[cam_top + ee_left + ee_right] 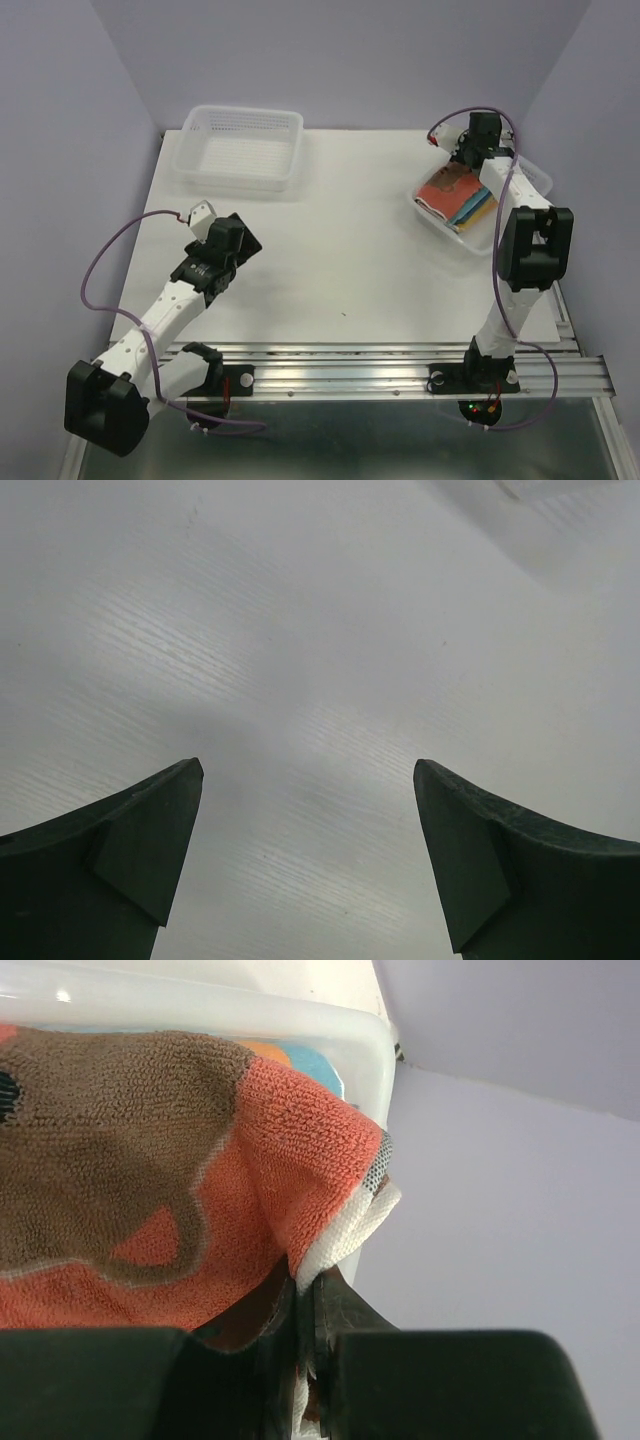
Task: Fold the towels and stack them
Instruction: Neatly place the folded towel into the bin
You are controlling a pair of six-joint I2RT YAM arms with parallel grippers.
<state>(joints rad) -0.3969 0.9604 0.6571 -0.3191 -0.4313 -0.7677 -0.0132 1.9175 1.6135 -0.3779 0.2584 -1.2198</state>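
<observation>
A stack of folded towels (458, 195) lies in the white basket (432, 217) at the right of the table. On top is a red-orange towel (150, 1190) with a brown figure. My right gripper (312, 1285) is shut on its white-hemmed corner at the basket's far end, also seen from above (464, 160). Beneath it peek a light blue towel (318, 1066) and a yellow edge (478, 210). My left gripper (308, 768) hangs open over the bare table at the left (243, 243), holding nothing.
An empty white lattice basket (240, 150) stands at the back left. The right basket's rim (250, 1015) sits close to the purple side wall (500, 1210). White tabletop (340, 250) spreads between the arms, with a metal rail (350, 360) along the near edge.
</observation>
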